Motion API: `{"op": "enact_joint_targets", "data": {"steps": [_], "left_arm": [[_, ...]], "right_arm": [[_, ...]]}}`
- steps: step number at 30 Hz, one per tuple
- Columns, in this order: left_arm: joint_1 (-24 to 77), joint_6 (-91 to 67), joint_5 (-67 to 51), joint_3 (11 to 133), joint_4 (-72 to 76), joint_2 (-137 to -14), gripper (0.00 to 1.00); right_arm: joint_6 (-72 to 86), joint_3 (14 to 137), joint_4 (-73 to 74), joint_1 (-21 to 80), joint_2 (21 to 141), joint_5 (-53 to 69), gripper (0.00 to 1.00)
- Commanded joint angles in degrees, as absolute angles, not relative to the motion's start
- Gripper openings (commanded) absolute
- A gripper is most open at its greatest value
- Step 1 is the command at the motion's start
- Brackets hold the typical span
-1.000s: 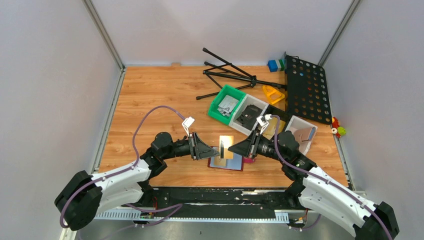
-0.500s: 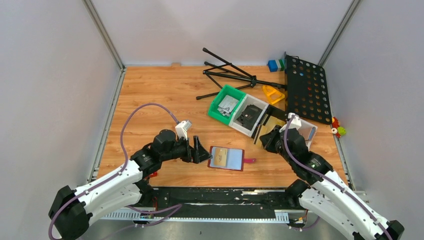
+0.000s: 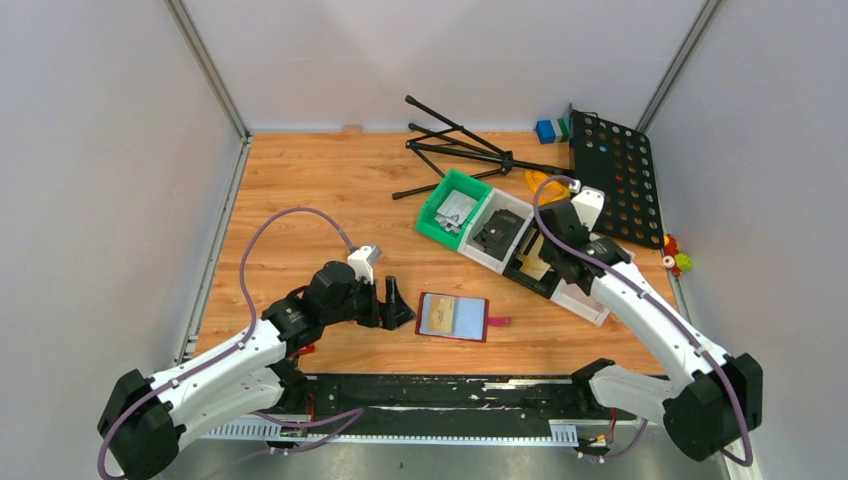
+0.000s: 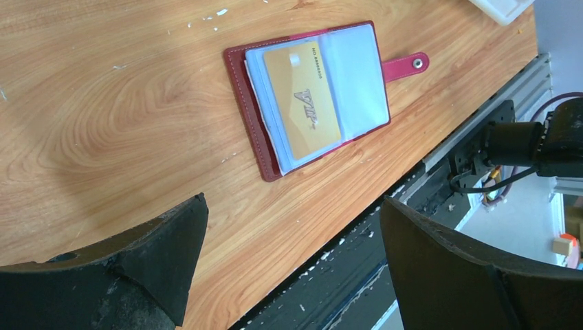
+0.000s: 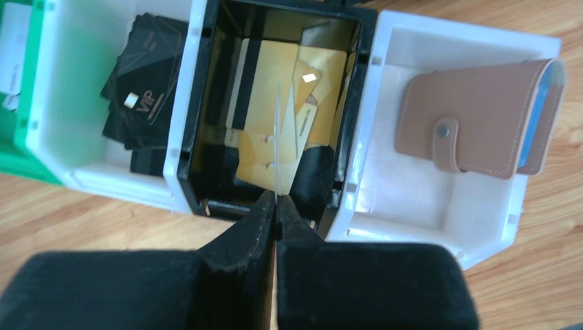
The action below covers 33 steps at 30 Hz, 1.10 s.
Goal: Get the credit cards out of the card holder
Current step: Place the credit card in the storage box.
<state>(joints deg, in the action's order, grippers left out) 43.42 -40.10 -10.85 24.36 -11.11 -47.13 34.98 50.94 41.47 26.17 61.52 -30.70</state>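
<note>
On table [image 3: 300, 200]: dark-red card holder [image 4: 357, 75] open, gold card [image 4: 302, 100] inside; left gripper [image 4: 292, 203] wide; right gripper [image 5: 276, 199] seemingly pinches card [image 5: 276, 137].

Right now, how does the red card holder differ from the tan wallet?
The red holder lies open on the table; the tan wallet is folded shut in a white bin, tab over its front. The red holder shows a gold card in a clear sleeve; the tan wallet shows none, only a blue edge. Both are small and have a snap tab.
</note>
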Motion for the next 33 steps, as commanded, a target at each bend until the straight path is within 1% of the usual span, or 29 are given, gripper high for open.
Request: {"op": "enact_joint_targets", "data": {"steps": [1,7,11,12,13,14,15,16,17,19,23,26,30,33], "left_arm": [[43.51,-38.13,-10.53,24.79,-10.14,-48.01,1.00],[43.51,-37.23,-10.71,24.81,-10.54,-48.32,1.00],[43.51,-36.79,-10.87,24.61,-10.22,-48.57,1.00],[43.51,-36.71,-10.92,24.54,-10.14,-48.67,1.00],[43.51,-36.71,-11.00,24.52,-10.07,-48.82,1.00],[43.51,-36.61,-11.21,24.52,-10.01,-48.97,1.00],[43.51,-36.59,-11.44,24.52,-10.02,-49.03,1.00],[43.51,-36.53,-11.65,24.59,-10.03,-49.10,1.00],[43.51,-36.42,-11.75,24.69,-10.15,-49.03,1.00],[43.51,-36.22,-12.01,24.82,-10.44,-49.04,1.00],[43.51,-36.46,-12.74,24.72,-10.18,-49.32,0.99],[43.51,-36.80,-13.39,24.13,-8.93,-50.34,0.98],[43.59,-37.49,-14.77,24.00,-6.82,-52.91,0.93],[43.57,-38.19,-16.10,24.13,-5.10,-55.15,0.90]], "right_arm": [[34.01,55.68,43.44,25.86,65.81,-37.79,0.01],[33.39,57.34,42.04,25.68,72.14,-41.33,0.06],[33.53,58.08,41.09,25.33,76.42,-40.61,0.07],[33.57,58.32,40.85,25.27,77.55,-40.42,0.09],[33.58,58.73,40.83,25.31,78.65,-40.16,0.26],[33.54,59.36,40.95,25.29,79.61,-39.55,0.54],[33.49,60.23,41.33,25.29,80.33,-38.45,0.78],[32.53,60.69,40.48,25.28,80.41,-36.44,0.86],[30.87,60.23,38.34,25.29,79.51,-33.70,0.88],[28.37,57.36,32.55,25.17,74.95,-27.95,0.88],[25.09,52.87,26.56,24.73,66.96,-18.16,0.84],[23.69,50.35,26.49,24.73,63.02,-6.38,0.84],[24.93,46.68,29.46,24.85,59.77,8.36,0.83],[27.98,41.88,30.71,24.94,57.72,16.13,0.78]]}}
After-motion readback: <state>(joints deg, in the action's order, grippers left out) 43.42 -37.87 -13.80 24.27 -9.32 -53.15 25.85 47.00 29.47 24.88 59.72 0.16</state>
